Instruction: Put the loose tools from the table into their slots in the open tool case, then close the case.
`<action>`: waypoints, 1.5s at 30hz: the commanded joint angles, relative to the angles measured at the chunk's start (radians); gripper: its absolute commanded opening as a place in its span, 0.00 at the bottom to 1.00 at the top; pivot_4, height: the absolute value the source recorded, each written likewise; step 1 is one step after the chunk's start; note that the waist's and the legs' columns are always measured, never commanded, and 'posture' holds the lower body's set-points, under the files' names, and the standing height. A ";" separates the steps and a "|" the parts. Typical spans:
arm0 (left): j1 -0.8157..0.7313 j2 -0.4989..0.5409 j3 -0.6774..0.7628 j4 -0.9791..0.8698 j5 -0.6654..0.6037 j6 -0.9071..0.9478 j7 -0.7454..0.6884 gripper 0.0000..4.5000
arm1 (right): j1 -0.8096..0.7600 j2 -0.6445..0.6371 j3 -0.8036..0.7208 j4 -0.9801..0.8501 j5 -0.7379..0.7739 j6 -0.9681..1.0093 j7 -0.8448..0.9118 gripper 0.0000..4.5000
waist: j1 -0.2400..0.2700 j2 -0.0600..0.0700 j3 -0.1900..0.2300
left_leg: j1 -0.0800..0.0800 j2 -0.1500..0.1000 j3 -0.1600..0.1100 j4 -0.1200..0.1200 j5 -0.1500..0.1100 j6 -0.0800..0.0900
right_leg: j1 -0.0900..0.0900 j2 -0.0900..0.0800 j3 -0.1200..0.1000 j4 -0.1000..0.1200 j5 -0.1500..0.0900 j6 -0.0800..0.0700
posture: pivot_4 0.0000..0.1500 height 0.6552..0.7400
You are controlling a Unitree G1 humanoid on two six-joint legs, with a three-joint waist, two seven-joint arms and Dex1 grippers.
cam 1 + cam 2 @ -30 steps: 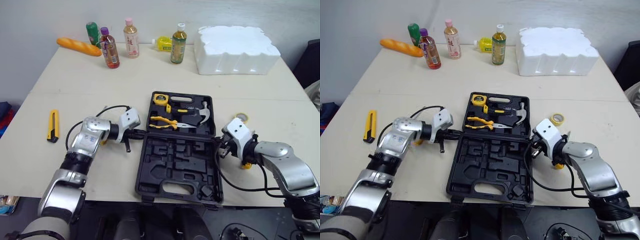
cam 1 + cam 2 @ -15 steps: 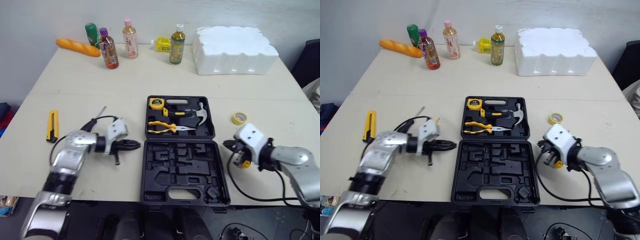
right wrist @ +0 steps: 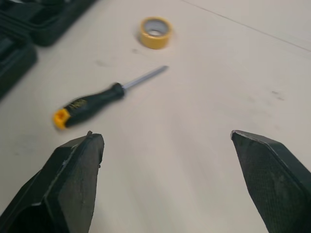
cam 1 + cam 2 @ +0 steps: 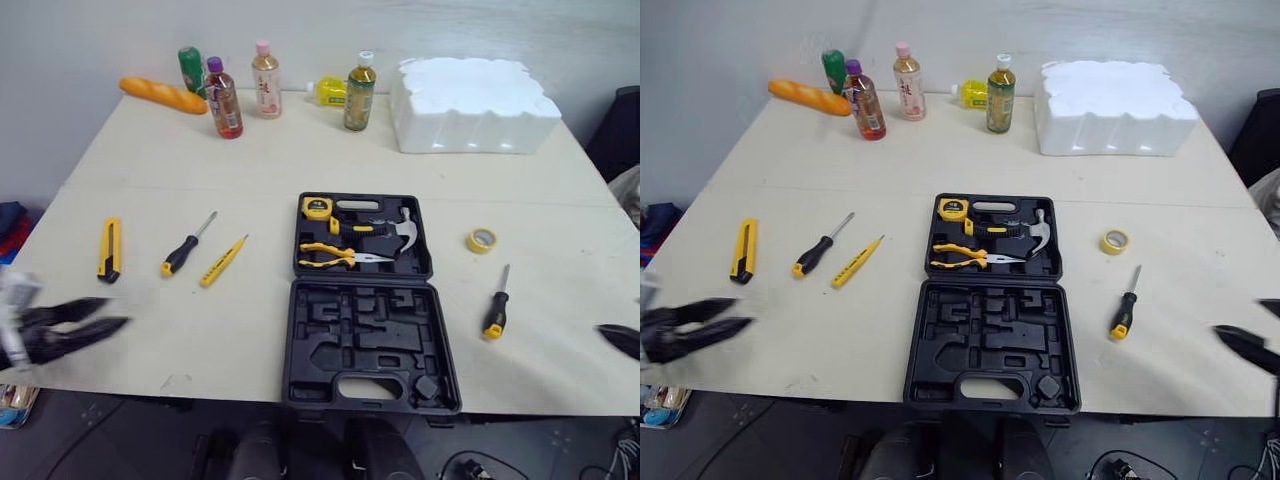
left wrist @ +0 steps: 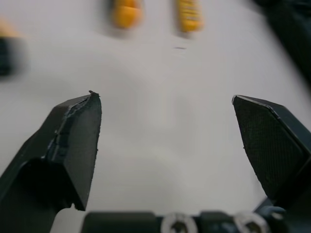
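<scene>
Fingers (image 5: 73, 141) spread, left hand (image 5: 163, 97), right hand (image 3: 166, 135)

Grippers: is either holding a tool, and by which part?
Nothing is held: the left gripper and right gripper are both open and empty.

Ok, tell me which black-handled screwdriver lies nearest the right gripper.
The screwdriver right of the tool case, by the yellow tape roll. The other black-handled one lies left of the case, far from the right gripper.

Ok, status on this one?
Left gripper open, right gripper open, both empty. Tool case open. Knife, left screwdriver, yellow tool, right screwdriver, tape loose. Nothing blocking.
</scene>
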 commanded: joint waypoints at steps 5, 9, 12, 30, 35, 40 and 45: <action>0.007 0.004 0.051 0.107 0.042 -0.123 0.107 1.00 | -0.007 -0.049 -0.051 0.193 -0.048 -0.144 0.047 0.99 | 0.000 0.000 0.000 | 0.001 0.000 0.001 -0.007 0.002 -0.003 | -0.002 -0.001 0.000 -0.001 0.000 -0.001 | 1.00 0.95; -0.038 -0.056 0.028 -0.024 -0.024 -0.068 0.145 1.00 | -0.042 -0.023 -0.029 0.174 0.002 -0.135 0.046 0.99 | 0.000 0.000 0.000 | 0.001 0.000 0.001 -0.009 0.003 -0.005 | -0.003 0.000 0.000 0.000 -0.001 -0.002 | 1.00 0.95; -0.056 -0.075 -0.031 -0.107 -0.013 -0.043 0.165 1.00 | -0.064 -0.003 -0.011 0.132 0.031 -0.128 0.041 0.99 | 0.002 0.000 0.000 | 0.001 0.000 0.000 -0.008 0.005 -0.006 | -0.002 0.000 -0.001 0.001 0.000 -0.001 | 1.00 0.95; -0.464 -0.179 -0.463 -0.050 0.193 0.033 0.386 1.00 | 0.113 0.159 -0.064 -0.504 0.518 0.081 0.077 0.99 | 0.005 -0.003 -0.002 | 0.001 0.000 -0.001 -0.008 0.010 0.000 | 0.000 0.004 0.000 0.002 0.001 0.001 | 1.00 0.95; -0.547 -0.204 -0.559 0.067 0.281 -0.032 0.390 0.94 | 0.143 0.168 -0.080 -0.526 0.538 0.056 0.098 1.00 | 0.009 -0.004 -0.001 | 0.000 0.000 -0.001 -0.007 0.010 0.000 | -0.001 0.004 -0.001 0.001 0.001 0.001 | 1.00 0.95; -0.628 -0.256 -0.609 0.191 0.333 -0.086 0.394 0.49 | 0.138 0.156 -0.082 -0.501 0.566 0.041 0.118 1.00 | 0.026 -0.004 -0.002 | 0.001 -0.001 -0.001 -0.006 0.010 0.001 | 0.000 0.004 -0.001 0.001 0.002 0.002 | 1.00 0.95; -0.625 -0.234 -0.589 0.187 0.323 -0.118 0.336 0.23 | 0.163 0.161 -0.107 -0.562 0.609 0.040 0.086 1.00 | 0.034 -0.004 -0.002 | 0.001 -0.002 -0.001 -0.006 0.010 0.002 | 0.001 0.003 -0.001 0.001 0.002 0.002 | 1.00 0.95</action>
